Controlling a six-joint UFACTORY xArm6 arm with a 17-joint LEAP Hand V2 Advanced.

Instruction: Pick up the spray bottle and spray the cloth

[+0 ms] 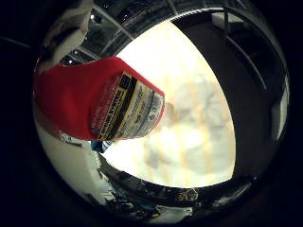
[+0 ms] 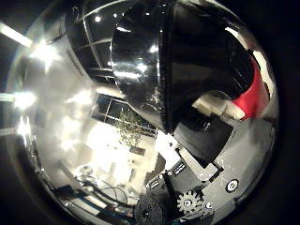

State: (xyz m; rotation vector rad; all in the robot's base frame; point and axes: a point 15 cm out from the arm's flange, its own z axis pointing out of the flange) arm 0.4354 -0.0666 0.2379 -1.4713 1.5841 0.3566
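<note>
Little-finger-side palm view, left to right: red plastic spray bottle (image 1: 78,104), smooth-walled, filling the near side, close to the palm; printed paper label of black, yellow and white (image 1: 130,111) wrapped round its body. Beyond the bottle, well below it: pale, brightly lit table top (image 1: 199,71); on that surface, blurry shadows and reflections; just a bit of the blue cloth showing at the bottle's lower edge. Bottle off the table, raised over it.

Thumb-side palm view, left to right: glossy black rounded plastic part (image 2: 140,61), nature unclear; black and white hand (image 2: 197,154) with geared parts; sliver of the red bottle against the hand, not the label, cloth or table. Finger curl round the bottle: cannot tell from either view.
</note>
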